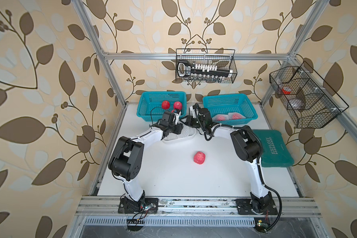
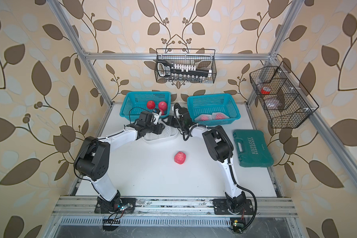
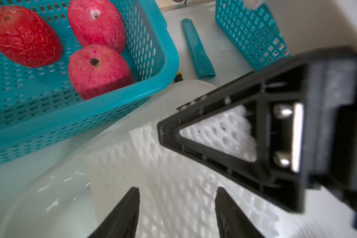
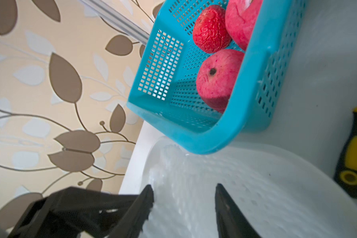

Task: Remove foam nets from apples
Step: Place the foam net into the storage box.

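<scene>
End effectors first: the left end effector (image 3: 177, 192) and right end effector (image 4: 183, 186) both stand released above the foam net (image 3: 163, 175) lying in the white tub (image 1: 177, 140). We count three bare apples (image 3: 97, 70) in the left basket (image 1: 144, 103) and one loose apple (image 1: 199, 157) on the desk (image 1: 163, 175); two netted apples (image 1: 221, 117) await stripping in the right basket (image 1: 225, 101). Basket rims crowd the far side; near desk lies open.
</scene>
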You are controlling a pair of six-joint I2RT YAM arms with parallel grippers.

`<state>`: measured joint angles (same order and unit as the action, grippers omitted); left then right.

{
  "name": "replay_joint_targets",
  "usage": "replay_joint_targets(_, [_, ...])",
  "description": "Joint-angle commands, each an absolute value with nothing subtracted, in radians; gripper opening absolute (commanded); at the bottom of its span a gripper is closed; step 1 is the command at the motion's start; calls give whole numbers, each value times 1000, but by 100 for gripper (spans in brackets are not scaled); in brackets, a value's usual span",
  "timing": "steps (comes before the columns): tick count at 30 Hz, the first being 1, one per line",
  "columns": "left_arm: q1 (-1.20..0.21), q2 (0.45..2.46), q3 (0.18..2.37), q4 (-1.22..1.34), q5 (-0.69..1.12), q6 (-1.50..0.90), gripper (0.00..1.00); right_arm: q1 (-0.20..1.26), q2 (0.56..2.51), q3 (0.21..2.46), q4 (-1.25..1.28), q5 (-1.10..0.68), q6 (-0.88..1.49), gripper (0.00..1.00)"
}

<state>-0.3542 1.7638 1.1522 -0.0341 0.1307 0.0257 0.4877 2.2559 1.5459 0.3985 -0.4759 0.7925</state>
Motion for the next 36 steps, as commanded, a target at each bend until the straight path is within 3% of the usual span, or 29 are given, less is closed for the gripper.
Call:
replay_joint_targets(1, [-360, 1780, 1185, -28, 131, 46, 60, 482, 2151, 1522, 406, -456, 752, 54])
replay_joint_targets(5, [-367, 1817, 1216, -54, 127, 55, 60, 467, 2089, 1507, 396, -456, 741, 67])
replay_joint_targets(15, [-374, 1877, 1278, -86, 123, 77, 62, 418, 1876, 1396, 425, -551, 741, 68])
replay_joint_targets(23, [-376, 1919, 1294, -110, 126, 84, 62, 419, 1615, 1074, 451, -524, 567, 70])
replay_joint_targets(30, [-376, 1964, 1331, -142, 128, 86, 64, 419, 1392, 744, 534, -453, 378, 79])
replay_joint_targets(36, [-376, 1995, 1362, -171, 126, 89, 65, 437, 1299, 495, 688, -347, 285, 82])
